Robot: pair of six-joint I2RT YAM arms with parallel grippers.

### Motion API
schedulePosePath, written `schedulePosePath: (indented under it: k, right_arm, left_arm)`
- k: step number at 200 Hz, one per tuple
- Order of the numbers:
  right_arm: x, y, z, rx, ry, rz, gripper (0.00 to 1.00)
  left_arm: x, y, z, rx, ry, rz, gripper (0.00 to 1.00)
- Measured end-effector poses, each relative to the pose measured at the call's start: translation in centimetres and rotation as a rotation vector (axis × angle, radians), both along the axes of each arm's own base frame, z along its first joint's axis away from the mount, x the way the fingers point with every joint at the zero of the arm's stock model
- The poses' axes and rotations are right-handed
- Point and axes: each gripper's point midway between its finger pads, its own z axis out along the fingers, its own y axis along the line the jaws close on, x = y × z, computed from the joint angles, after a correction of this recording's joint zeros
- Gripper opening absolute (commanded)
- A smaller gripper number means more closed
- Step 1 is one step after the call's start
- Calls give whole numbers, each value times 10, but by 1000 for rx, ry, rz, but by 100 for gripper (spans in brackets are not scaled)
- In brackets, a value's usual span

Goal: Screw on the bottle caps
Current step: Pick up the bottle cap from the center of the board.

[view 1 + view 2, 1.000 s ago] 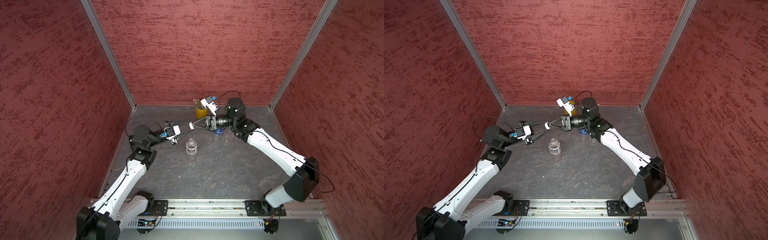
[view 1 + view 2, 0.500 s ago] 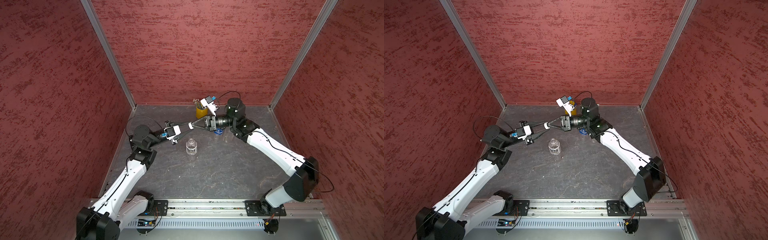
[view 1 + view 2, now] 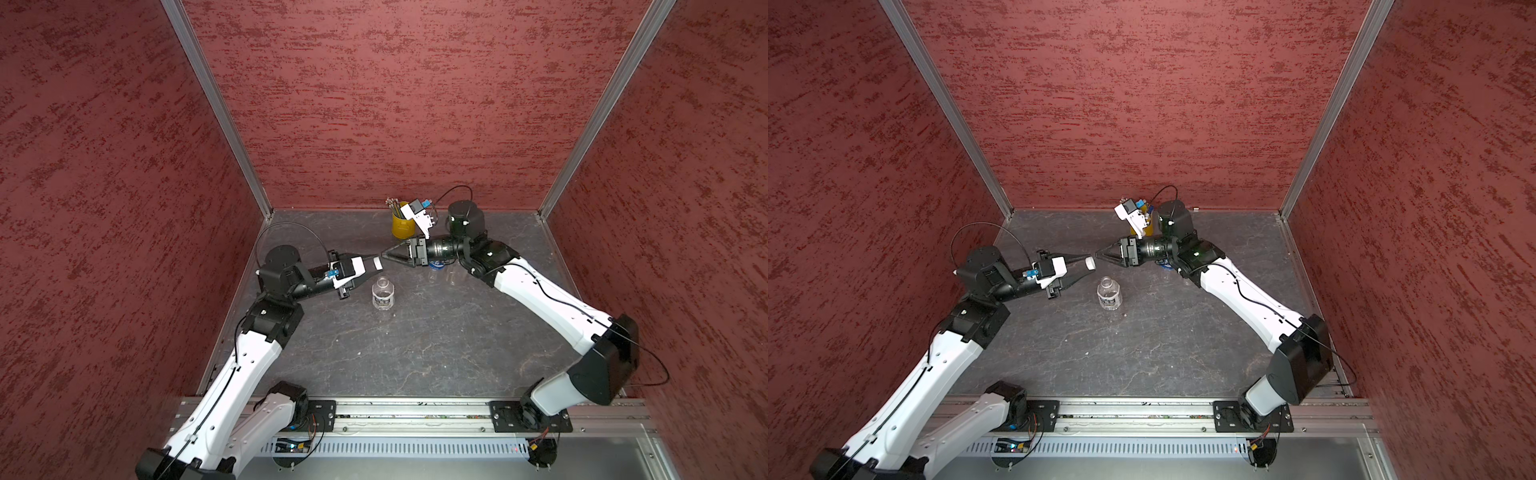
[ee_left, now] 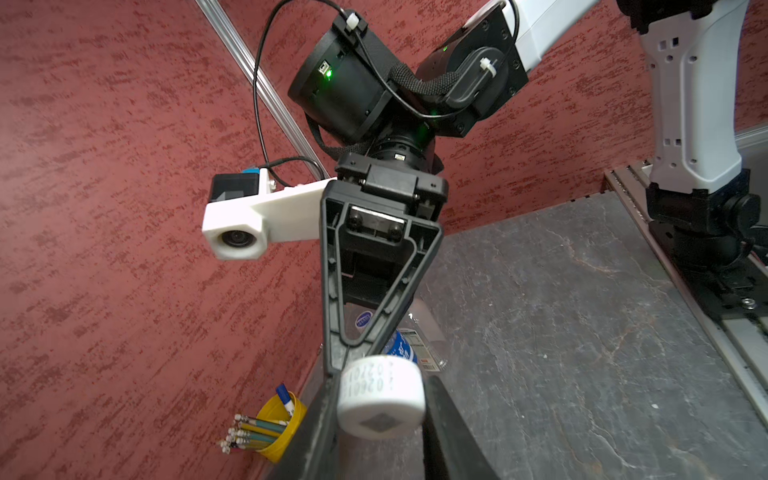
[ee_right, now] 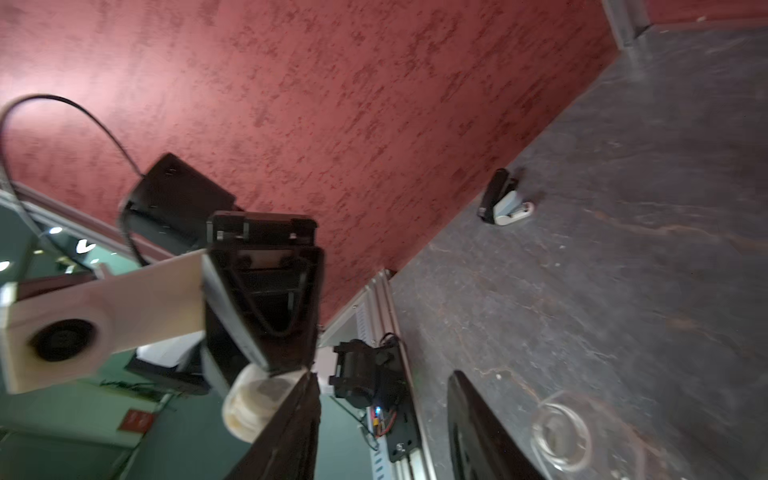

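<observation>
A yellow pencil cup (image 3: 402, 227), full of pencils (image 4: 249, 432), stands upright at the far edge of the dark grey veined tabletop (image 3: 415, 353), close to the red textured back wall (image 3: 395, 104). A silver metal rail (image 3: 415, 411) runs along the near edge.

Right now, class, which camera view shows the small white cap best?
The left wrist view: the white cap sits close and sharp, its printed digits and dark mark visible. Both top views show only a tiny white speck. The right wrist view shows it blurred and partly hidden.
</observation>
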Motion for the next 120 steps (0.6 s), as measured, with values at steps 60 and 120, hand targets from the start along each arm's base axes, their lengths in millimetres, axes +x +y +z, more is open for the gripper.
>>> schedulePosePath:
  k: [60, 120]
  right_arm:
    - [2, -40, -78, -243, -158, -262, 65]
    - [-31, -34, -186, -372, -373, -188, 74]
  left_arm:
    - [-2, 9, -39, 229, 344, 94, 28]
    - [7, -1, -85, 532, 590, 145, 28]
